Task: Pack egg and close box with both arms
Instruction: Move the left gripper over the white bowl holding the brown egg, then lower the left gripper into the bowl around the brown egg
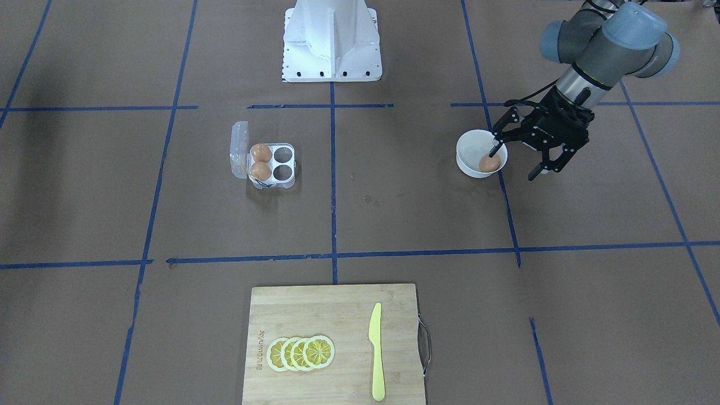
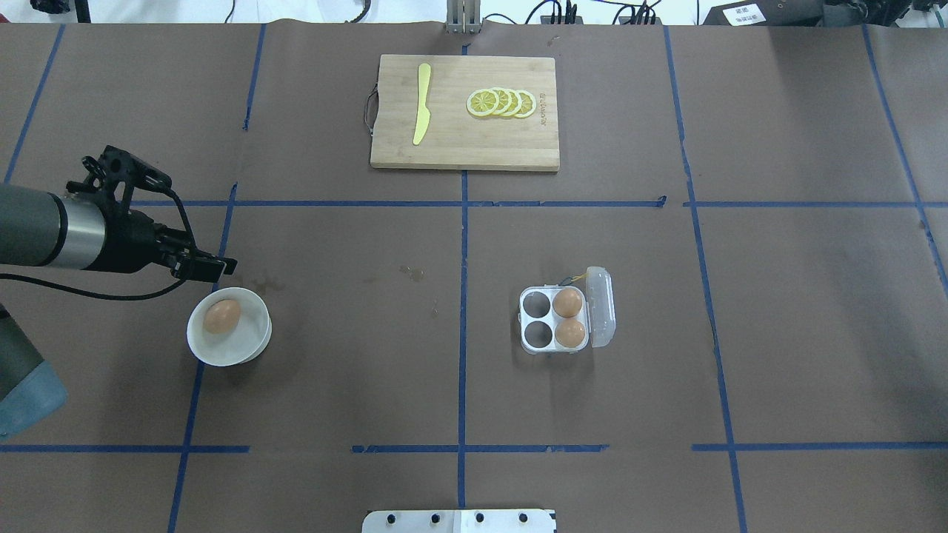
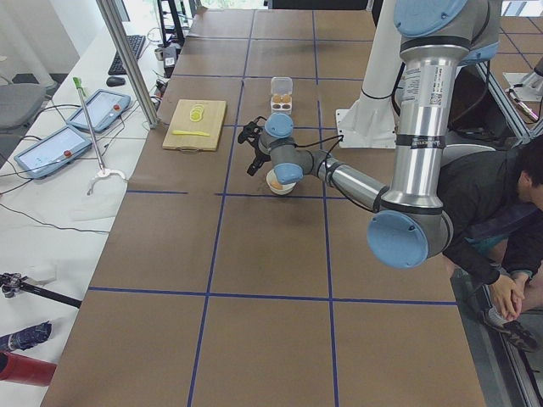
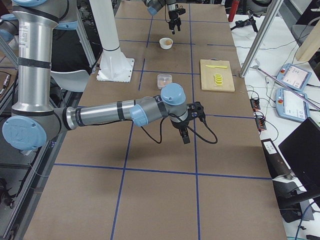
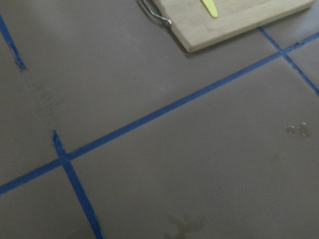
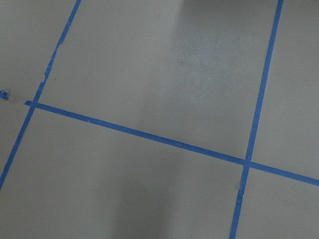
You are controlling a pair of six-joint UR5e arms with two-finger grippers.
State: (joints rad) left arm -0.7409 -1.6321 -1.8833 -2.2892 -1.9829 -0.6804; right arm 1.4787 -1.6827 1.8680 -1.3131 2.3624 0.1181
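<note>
Cutting board [image 1: 337,315] up front, left claw [image 1: 512,165] spread wide by the bowl [image 1: 468,145] holding the egg [image 1: 489,163]; right claw [image 4: 184,137], can't tell

The left arm [image 1: 596,56] and right arm [image 4: 100,115] are grey metal tubes with pale-blue joint caps. The left tool [image 1: 513,165] and right tool [image 4: 185,136] are black linkage claws, each trailing a black cable [image 2: 89,295]. Their pedestal [image 1: 332,39] is white.

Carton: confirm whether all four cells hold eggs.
No, the carton holds two eggs, beside its open lid; the other two cells are empty.
</note>
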